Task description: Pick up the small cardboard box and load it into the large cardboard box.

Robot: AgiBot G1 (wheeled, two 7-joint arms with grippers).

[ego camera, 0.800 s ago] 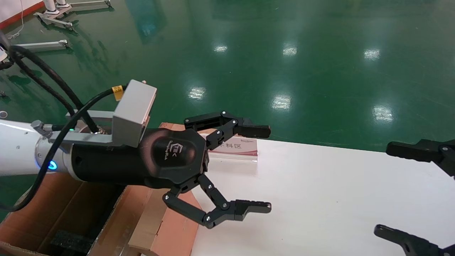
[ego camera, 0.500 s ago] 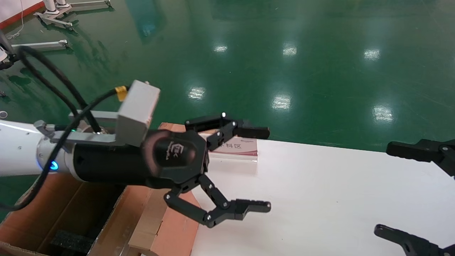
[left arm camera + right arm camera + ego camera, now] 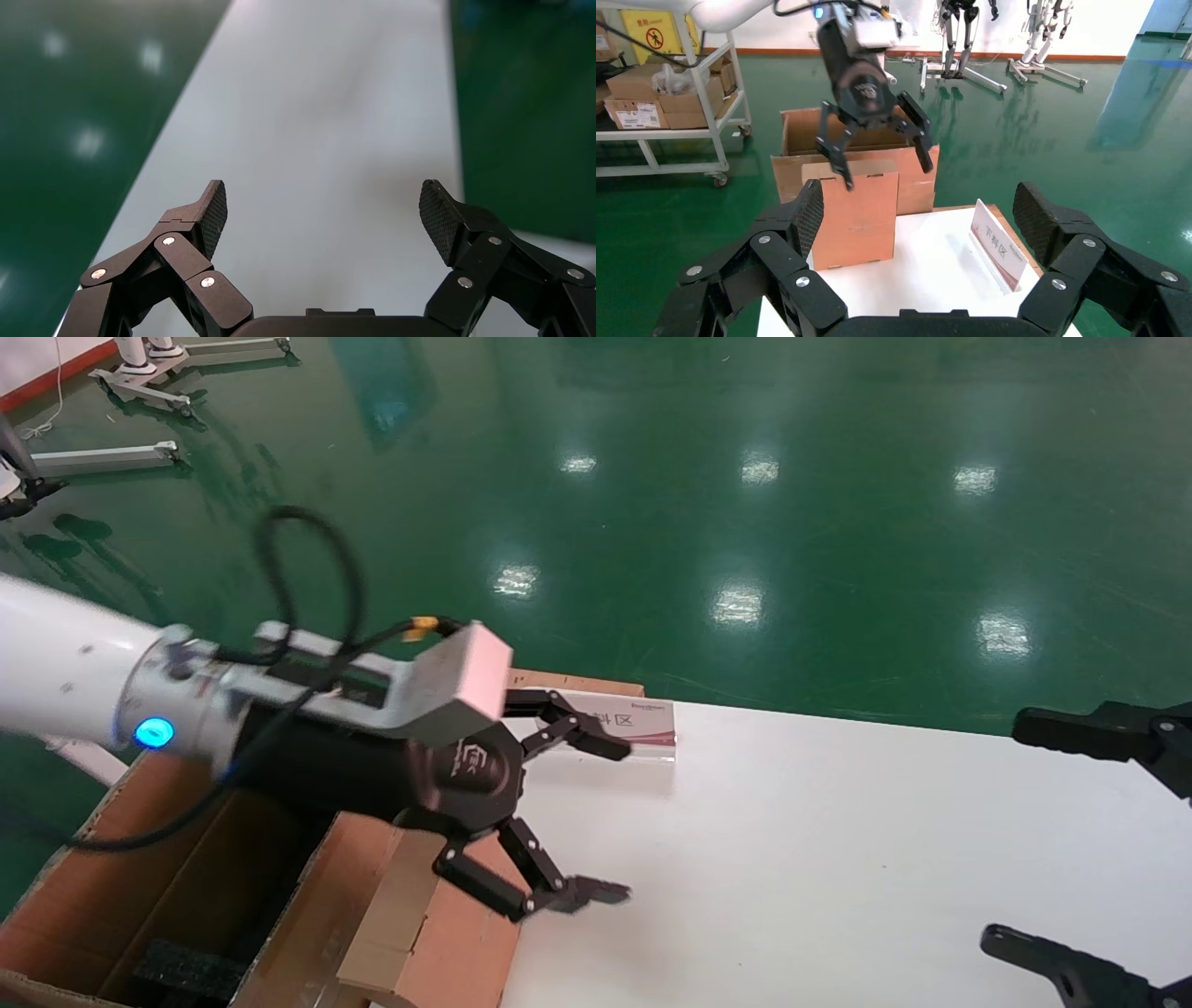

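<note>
Small cardboard box (image 3: pixel 438 933) stands at the left edge of my white table (image 3: pixel 838 859), its pale flap up, touching the large cardboard box (image 3: pixel 140 887) that sits on the floor just left of it. My left gripper (image 3: pixel 596 822) hangs above the small box and the table edge, fingers spread wide with nothing between them. A slanted sign (image 3: pixel 624 728) stands on the table's far edge, near the upper finger. My right gripper (image 3: pixel 1034 831) waits at the table's right side, also spread and empty.
</note>
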